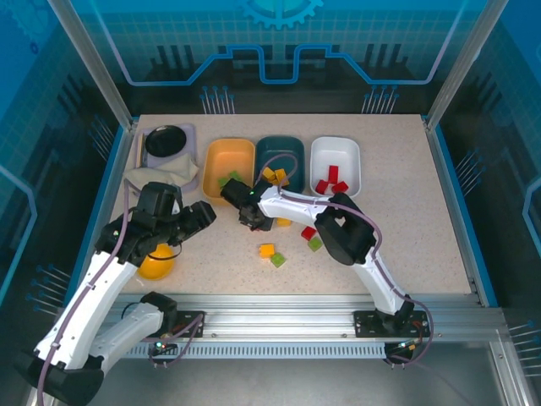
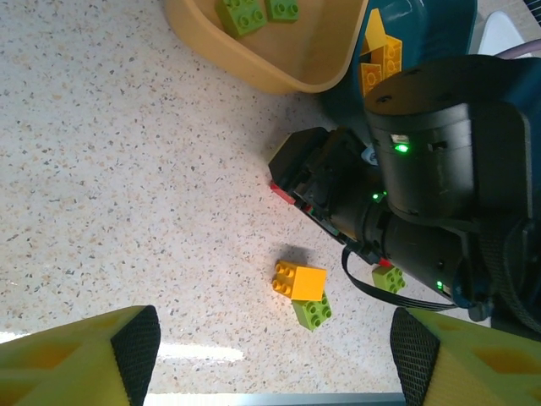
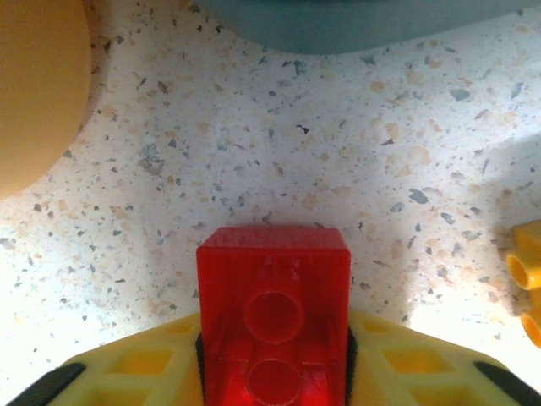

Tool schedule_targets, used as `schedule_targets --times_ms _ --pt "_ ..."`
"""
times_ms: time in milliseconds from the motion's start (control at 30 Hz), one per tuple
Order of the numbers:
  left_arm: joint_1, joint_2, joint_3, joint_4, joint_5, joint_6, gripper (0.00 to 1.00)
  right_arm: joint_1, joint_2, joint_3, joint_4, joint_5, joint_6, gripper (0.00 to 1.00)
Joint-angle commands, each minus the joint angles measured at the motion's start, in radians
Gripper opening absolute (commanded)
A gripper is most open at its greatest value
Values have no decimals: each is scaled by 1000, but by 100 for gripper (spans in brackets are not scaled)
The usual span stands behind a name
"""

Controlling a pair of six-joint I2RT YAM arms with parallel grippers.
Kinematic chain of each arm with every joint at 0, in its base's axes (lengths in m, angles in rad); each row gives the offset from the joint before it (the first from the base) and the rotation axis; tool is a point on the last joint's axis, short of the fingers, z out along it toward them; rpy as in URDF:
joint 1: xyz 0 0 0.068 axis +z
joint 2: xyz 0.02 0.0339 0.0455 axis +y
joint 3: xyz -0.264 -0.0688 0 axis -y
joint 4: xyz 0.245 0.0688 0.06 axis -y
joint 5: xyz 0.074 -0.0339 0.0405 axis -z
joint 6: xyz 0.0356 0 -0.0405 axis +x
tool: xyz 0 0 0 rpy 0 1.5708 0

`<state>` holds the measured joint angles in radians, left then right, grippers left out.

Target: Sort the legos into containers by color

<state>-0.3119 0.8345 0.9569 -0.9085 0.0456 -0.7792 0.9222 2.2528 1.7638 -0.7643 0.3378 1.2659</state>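
Two arms angle inward: right jaws pinch a red lego [image 3: 273, 317], left jaws spread.

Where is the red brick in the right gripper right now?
In the right wrist view, the red brick is clamped in the right gripper at bottom centre, with the teal tray just ahead across bare table.

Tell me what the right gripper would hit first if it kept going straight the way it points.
The right gripper would likely meet the bare table just ahead of the red brick in its jaws; farther along lies the teal tray. Depth is unclear.
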Motion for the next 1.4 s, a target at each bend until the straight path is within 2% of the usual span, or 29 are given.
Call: schedule_targets --times_ms 0,167,300,433,567,733,900,1000,1100,1167,1367 --pt "-6 -12 -19 -5 38 15 76 7 -91 -78 3 -11 -21 33" --pt "-10 10 -37 70 112 5 75 13 -283 -202 12 23 -107 31" --pt "-55 86 -16 169 157 -10 75 -23 -447 -275 -18 72 -216 30" --pt "-136 234 54 270 168 -22 74 -147 -558 -331 -15 61 -384 30" --pt "-205 407 159 335 166 -21 74 -342 -589 -362 55 -52 -558 31" --pt "-242 596 304 359 154 -41 72 -571 -458 -279 144 -309 -754 33" --pt "-249 720 393 364 146 -69 72 -682 -200 -46 58 -449 -814 32" --pt "-258 775 435 361 143 -74 72 -704 -101 78 4 -476 -826 34" --pt "-269 820 465 348 138 -81 71 -713 -9 178 -78 -450 -817 36" --pt "-277 845 480 339 138 -83 71 -721 19 197 -98 -447 -803 37" --pt "-306 888 514 298 143 -60 70 -724 5 186 -90 -457 -791 55"
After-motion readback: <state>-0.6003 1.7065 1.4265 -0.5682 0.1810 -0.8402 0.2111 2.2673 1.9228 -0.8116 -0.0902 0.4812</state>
